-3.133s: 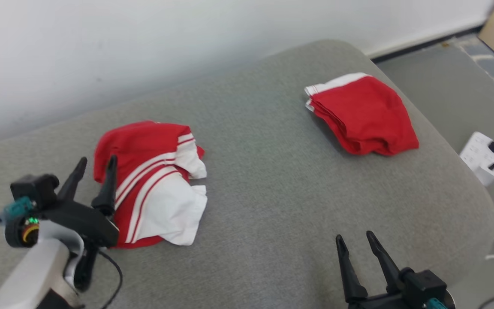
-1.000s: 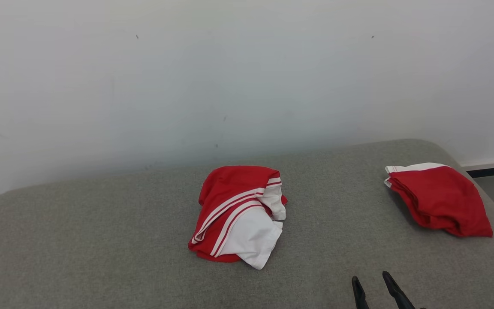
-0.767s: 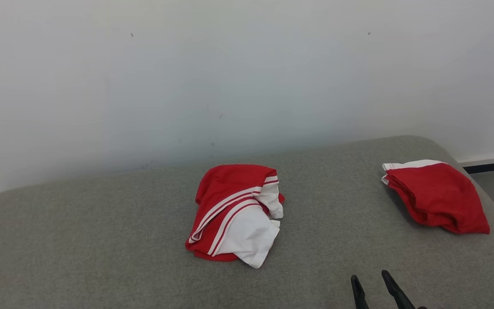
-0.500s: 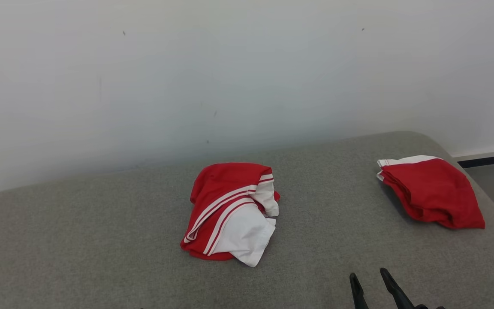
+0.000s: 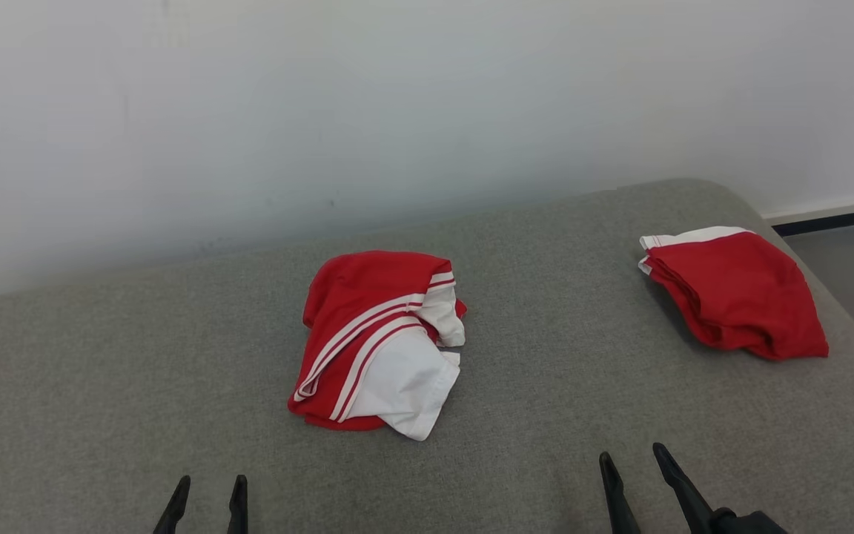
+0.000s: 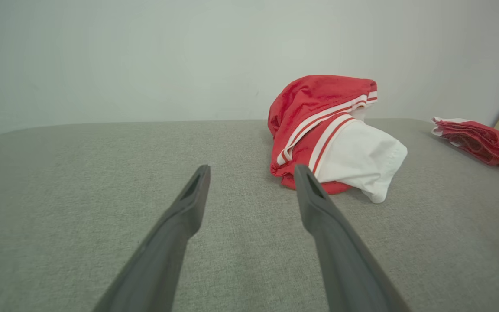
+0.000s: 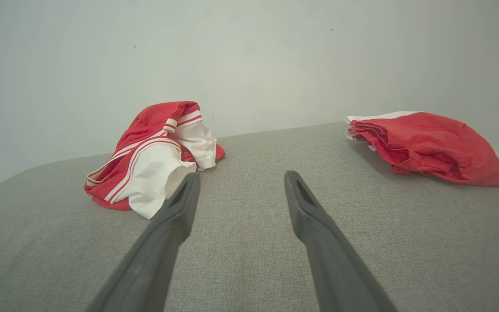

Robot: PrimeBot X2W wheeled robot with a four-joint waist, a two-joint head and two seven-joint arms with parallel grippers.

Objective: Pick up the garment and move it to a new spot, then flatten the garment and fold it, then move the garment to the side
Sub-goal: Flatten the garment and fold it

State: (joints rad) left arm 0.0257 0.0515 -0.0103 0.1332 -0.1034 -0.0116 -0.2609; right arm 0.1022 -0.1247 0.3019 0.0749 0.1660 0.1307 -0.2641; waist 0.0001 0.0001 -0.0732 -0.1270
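Left fingers (image 6: 176, 229): we are holding them spread wide and empty over the near edge of the cushion (image 5: 101, 386), short of the garment (image 5: 375, 345).
Right fingers (image 7: 316, 229): we are holding these wide too, gripping nothing, by the same near edge.
Garment: it is lying crumpled, red and white, around the cushion's middle, untouched.
Folded red piece (image 5: 735, 293): it is sitting near the far right corner, well apart.
Progress: we are judging nothing begun; pickup, move, flattening, folding and setting aside are all waiting.

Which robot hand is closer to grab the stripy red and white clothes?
Probably the left. The left gripper sits open nearer the striped garment; the right gripper is farther off, towards the folded red pile.
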